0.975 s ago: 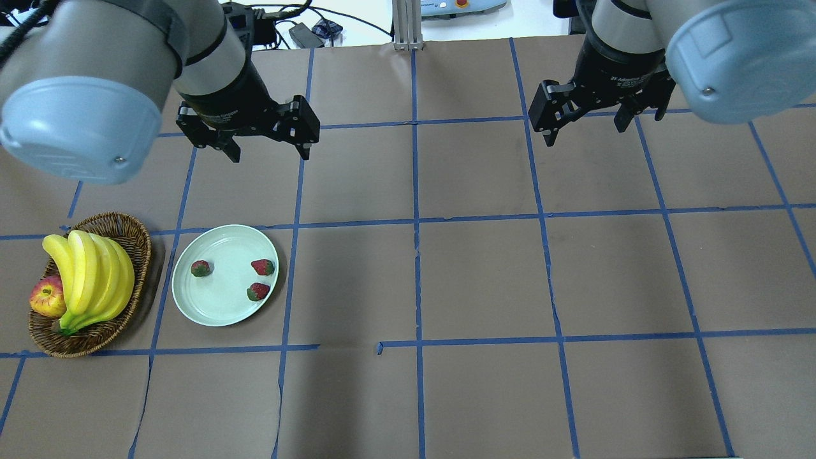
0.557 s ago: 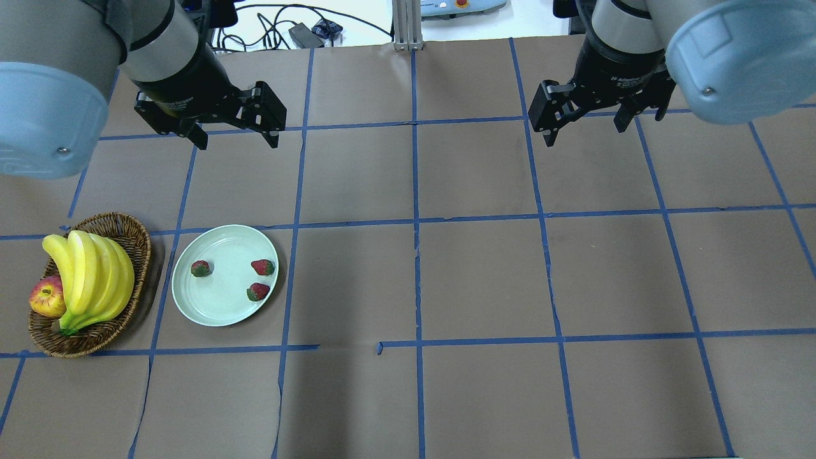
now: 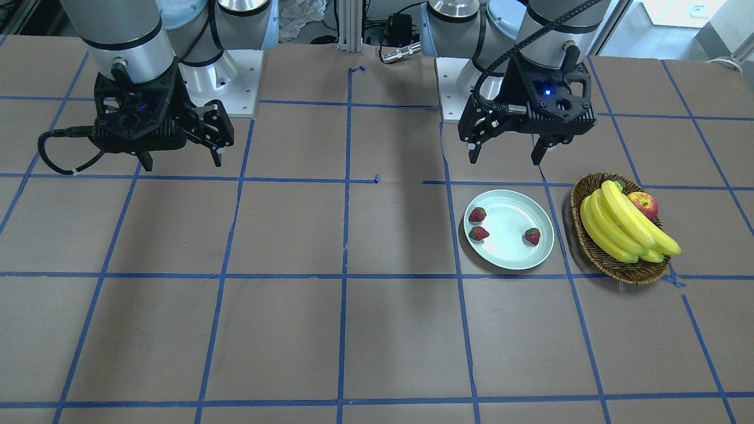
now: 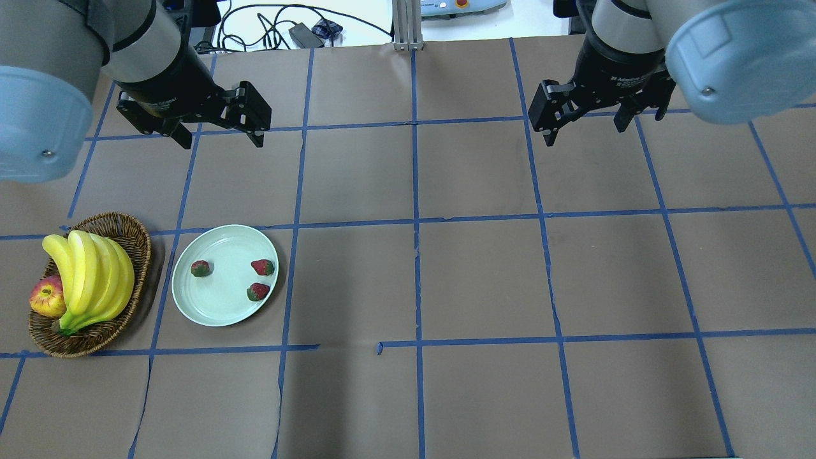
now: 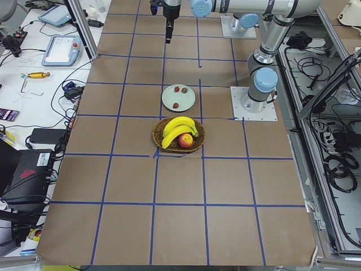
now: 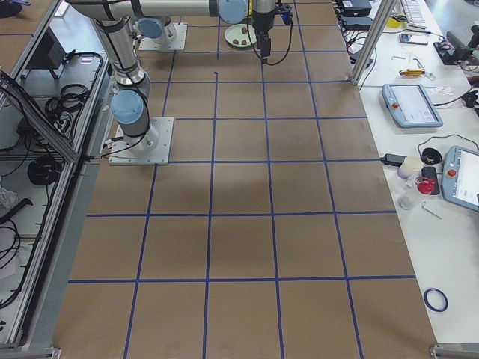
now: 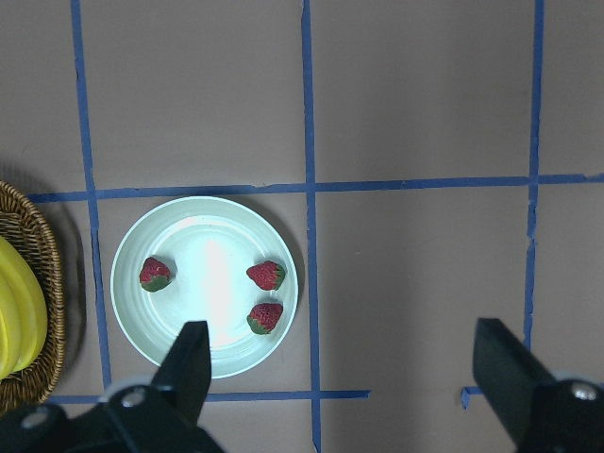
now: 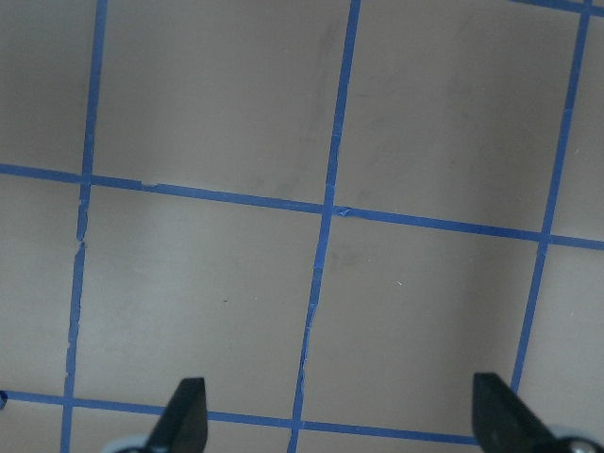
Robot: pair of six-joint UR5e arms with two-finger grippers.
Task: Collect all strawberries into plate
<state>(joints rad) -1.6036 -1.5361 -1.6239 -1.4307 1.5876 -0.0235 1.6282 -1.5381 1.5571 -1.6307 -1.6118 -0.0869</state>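
Three red strawberries lie in the pale mint-green plate (image 4: 220, 306): one on its left (image 4: 200, 269), two on its right (image 4: 262, 267) (image 4: 257, 292). They also show in the front view (image 3: 476, 215) (image 3: 478, 234) (image 3: 532, 237) and in the left wrist view (image 7: 156, 275) (image 7: 267, 276) (image 7: 265, 317), on the plate (image 7: 203, 354). My left gripper (image 4: 220, 139) is open and empty, high above the table, behind the plate. My right gripper (image 4: 584, 131) is open and empty, far to the right.
A brown wicker basket (image 4: 121, 223) with a bunch of bananas (image 4: 89, 277) and a red-yellow apple (image 4: 46, 298) stands just left of the plate. Blue tape lines grid the brown table cover. Cables lie beyond the far edge.
My left arm has moved to the left, gripper still open. The right arm, plate and strawberries have not moved.
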